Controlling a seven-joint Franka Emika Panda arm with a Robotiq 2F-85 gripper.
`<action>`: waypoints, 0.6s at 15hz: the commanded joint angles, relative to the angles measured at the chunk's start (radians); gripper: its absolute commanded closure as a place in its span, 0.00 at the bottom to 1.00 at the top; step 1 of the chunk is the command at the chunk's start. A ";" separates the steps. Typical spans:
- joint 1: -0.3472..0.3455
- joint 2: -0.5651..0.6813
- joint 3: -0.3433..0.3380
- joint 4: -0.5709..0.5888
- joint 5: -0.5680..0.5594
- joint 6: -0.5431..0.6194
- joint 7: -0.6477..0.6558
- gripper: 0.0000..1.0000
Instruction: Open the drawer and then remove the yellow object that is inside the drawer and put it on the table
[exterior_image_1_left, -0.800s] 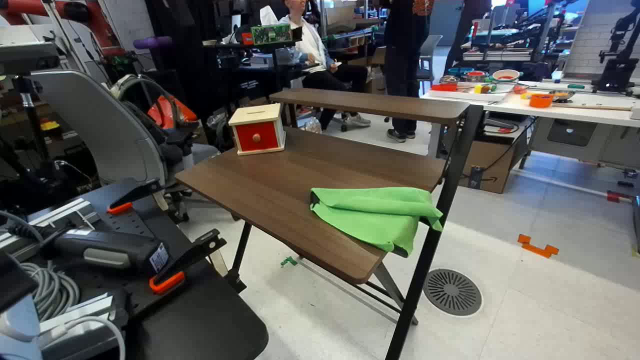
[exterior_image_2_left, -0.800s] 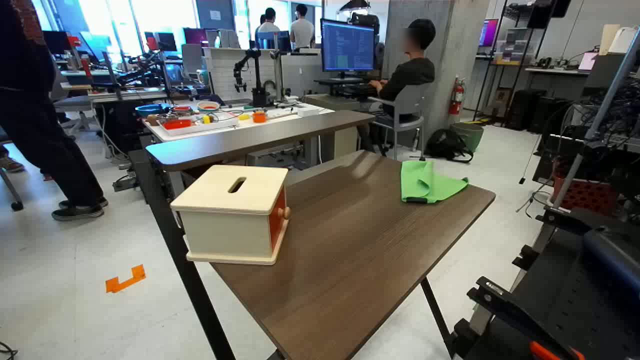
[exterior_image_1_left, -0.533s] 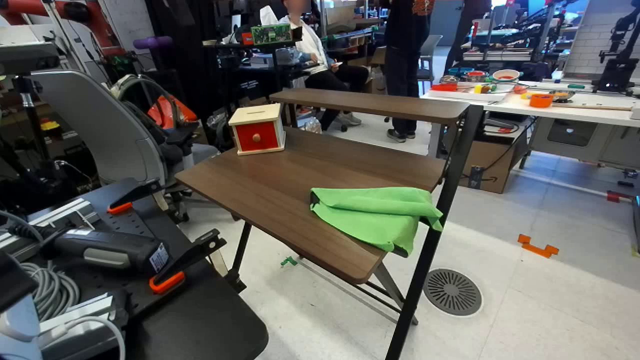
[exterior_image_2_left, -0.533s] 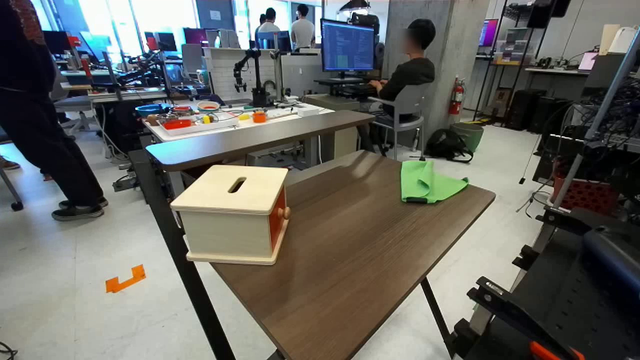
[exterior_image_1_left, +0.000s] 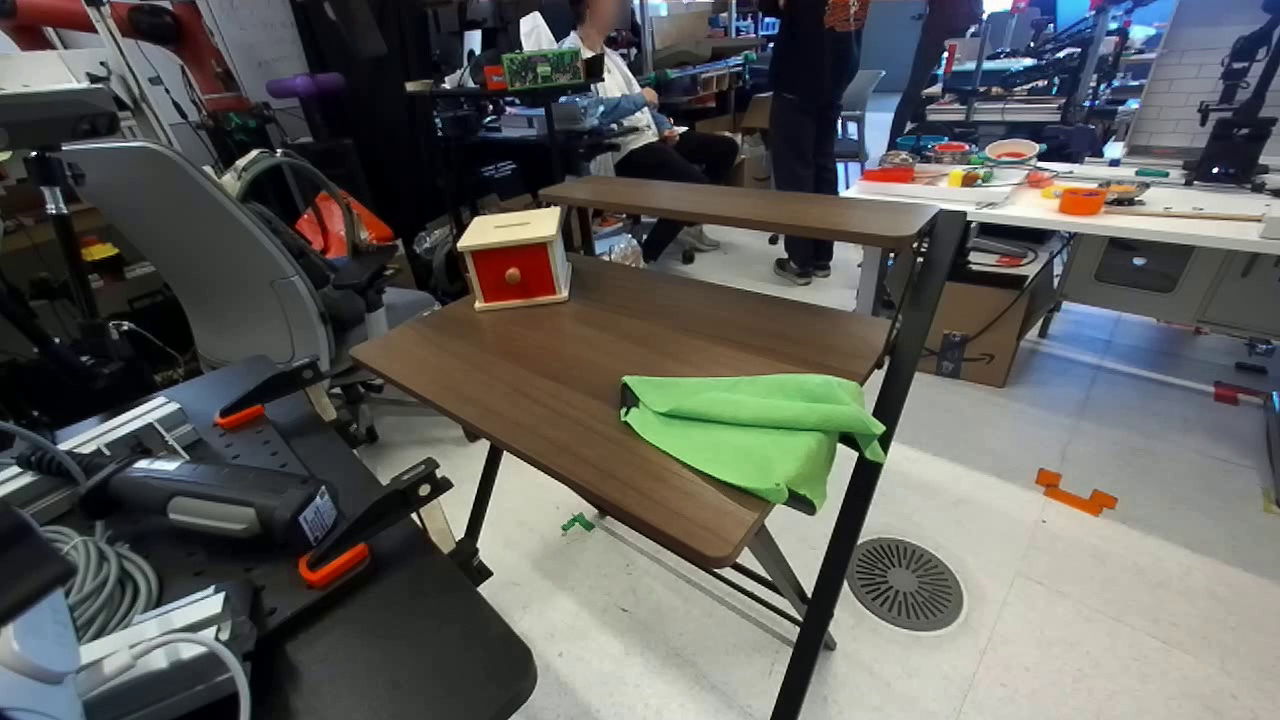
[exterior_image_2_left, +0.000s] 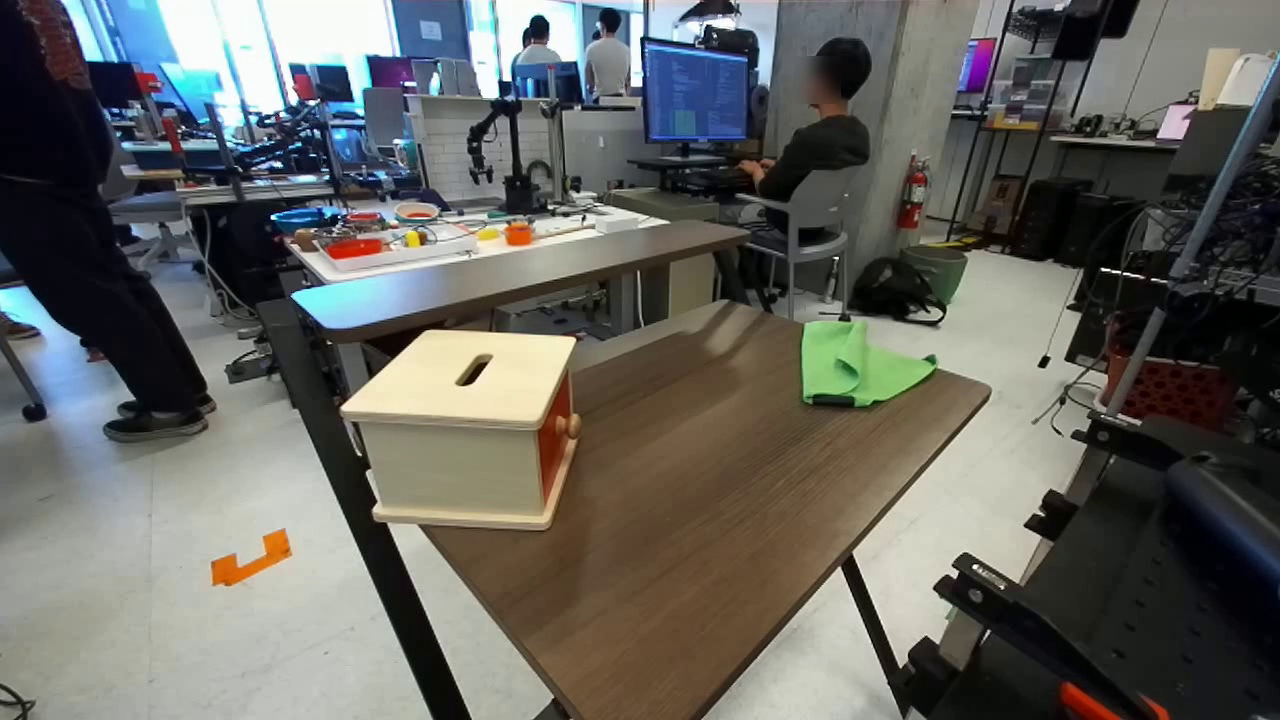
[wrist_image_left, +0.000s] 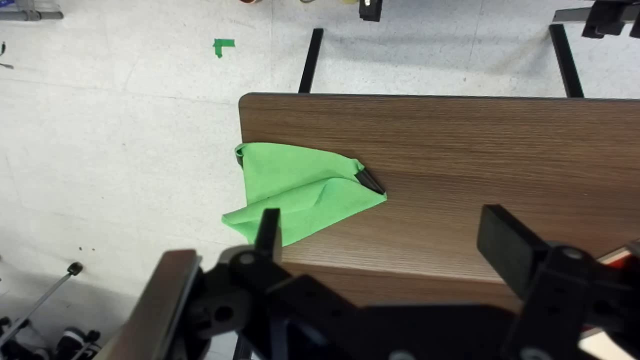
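Red drawer (exterior_image_1_left: 513, 290): It sits shut in its wooden box (exterior_image_2_left: 455, 465) at one end of the brown table (exterior_image_2_left: 720, 500), a job by all appearances not yet begun.
Yellow object: It shows in no view and presumably lies behind that red front; a grasp planned blind could miss or tip it, since its lie is unknown.
Gripper (wrist_image_left: 382, 225): Its fingers (wrist_image_left: 507, 247) stand spread with nothing between them above the table, one of them partly blocking the wrist view of the box, which invites a misjudged approach.
Round knob (exterior_image_1_left: 513, 276): Small and smooth-looking, it promises little purchase; a shallow or off-centre pinch may slip away mid-pull if the fingers close before they are squarely around it.
Box base (exterior_image_2_left: 462, 520): In an exterior view it appears to jut past the table's edge; a stiff drawer could drag the whole box along, while an inward push from the gripper could tip it off.
Raised shelf (exterior_image_1_left: 740, 212): It runs close by the box, and a careless swing of the gripper may strike it.
Green cloth (wrist_image_left: 305, 190): Folded over the opposite end and past its edge, it could snag on a low pass, or receive the yellow object meant for bare wood.
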 joint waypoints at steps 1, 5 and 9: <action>0.041 0.037 0.006 -0.030 -0.018 0.122 -0.026 0.00; 0.099 0.145 -0.007 -0.053 0.028 0.331 -0.134 0.00; 0.151 0.335 -0.013 -0.010 0.122 0.485 -0.306 0.00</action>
